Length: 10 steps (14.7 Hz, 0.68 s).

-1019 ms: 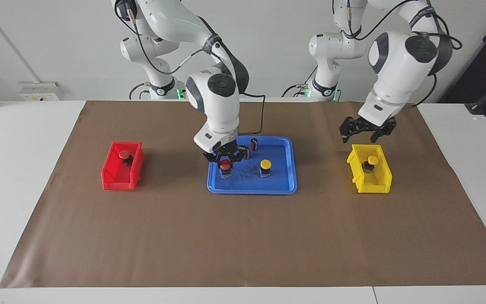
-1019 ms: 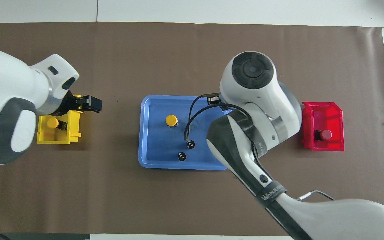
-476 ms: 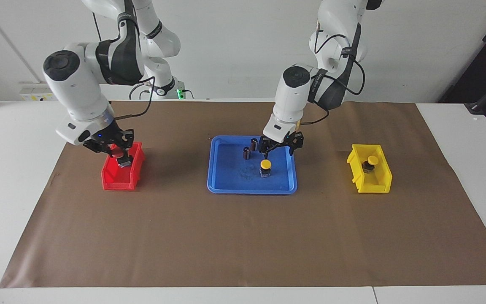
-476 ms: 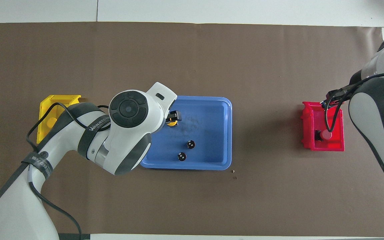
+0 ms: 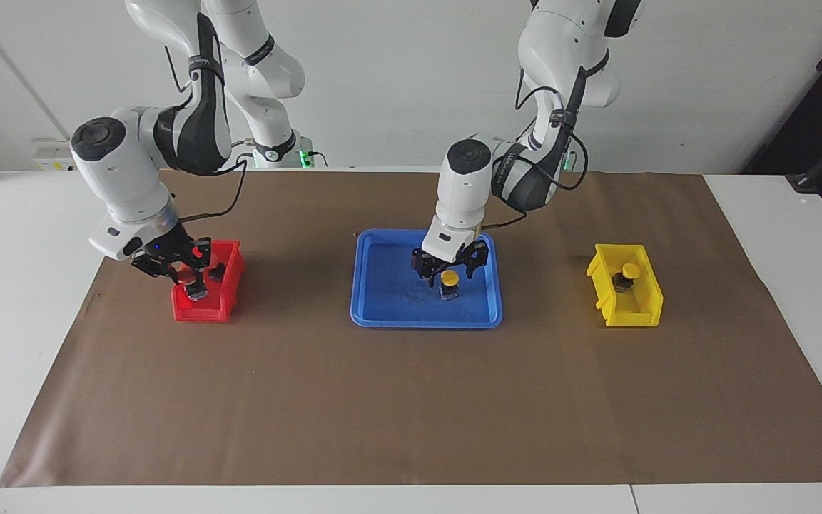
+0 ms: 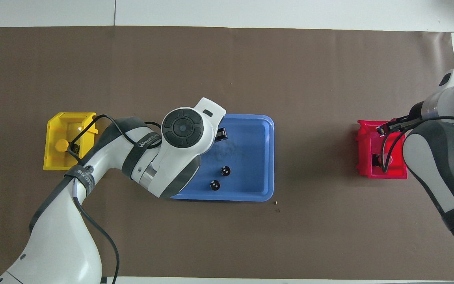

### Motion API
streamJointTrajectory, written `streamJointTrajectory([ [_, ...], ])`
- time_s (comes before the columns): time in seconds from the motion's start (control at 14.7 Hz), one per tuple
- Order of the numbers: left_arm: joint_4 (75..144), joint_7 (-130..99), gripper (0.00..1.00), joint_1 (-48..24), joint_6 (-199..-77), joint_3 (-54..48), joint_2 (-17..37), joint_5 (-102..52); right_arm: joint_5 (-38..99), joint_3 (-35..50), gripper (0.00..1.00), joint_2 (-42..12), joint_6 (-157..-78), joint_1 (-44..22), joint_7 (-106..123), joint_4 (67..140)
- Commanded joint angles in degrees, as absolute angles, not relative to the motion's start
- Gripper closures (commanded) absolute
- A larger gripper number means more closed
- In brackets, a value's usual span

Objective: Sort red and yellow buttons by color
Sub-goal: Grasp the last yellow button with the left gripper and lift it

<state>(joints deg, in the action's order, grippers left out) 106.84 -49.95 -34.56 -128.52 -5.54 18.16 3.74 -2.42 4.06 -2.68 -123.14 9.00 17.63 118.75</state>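
Note:
A yellow button [image 5: 449,280] stands in the blue tray [image 5: 425,323]. My left gripper [image 5: 448,271] is down over it, open, a finger on each side of the yellow cap. In the overhead view the left hand hides this button. My right gripper [image 5: 188,275] is shut on a red button [image 5: 195,288] and holds it above the red bin [image 5: 200,311], where another red button [image 5: 218,270] sits. A second yellow button [image 5: 628,272] rests in the yellow bin [image 5: 625,314].
Two dark capless cylinders [image 6: 225,170] [image 6: 214,185] stand in the tray on the side nearer the robots. The red bin [image 6: 398,173] is at the right arm's end and the yellow bin [image 6: 51,163] at the left arm's end. Brown paper [image 5: 411,407] covers the table.
My right gripper carried the red button from the tray to the red bin. My left gripper left the yellow bin and came down around the tray's yellow button.

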Motion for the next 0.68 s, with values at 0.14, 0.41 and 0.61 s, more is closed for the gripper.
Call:
streamJointTrajectory([
  [0.14, 106.2, -51.9, 0.88, -35.4, -128.7, -4.7, 18.6, 5.4, -1.1, 4.6, 0.79, -0.1, -129.6, 10.9, 18.2, 126.1],
  [0.41, 102.3, -52.7, 0.97, -34.9, -124.0, -4.5, 18.6, 4.9, 0.1, 4.5, 0.79, 0.5, -132.5, 11.2, 18.2, 129.2],
  [0.61, 95.6, -51.5, 0.98, -32.4, -113.9, -4.3, 17.6, 4.9, 0.5, 4.5, 0.79, 0.1, -135.1, 11.0, 17.9, 130.5],
])
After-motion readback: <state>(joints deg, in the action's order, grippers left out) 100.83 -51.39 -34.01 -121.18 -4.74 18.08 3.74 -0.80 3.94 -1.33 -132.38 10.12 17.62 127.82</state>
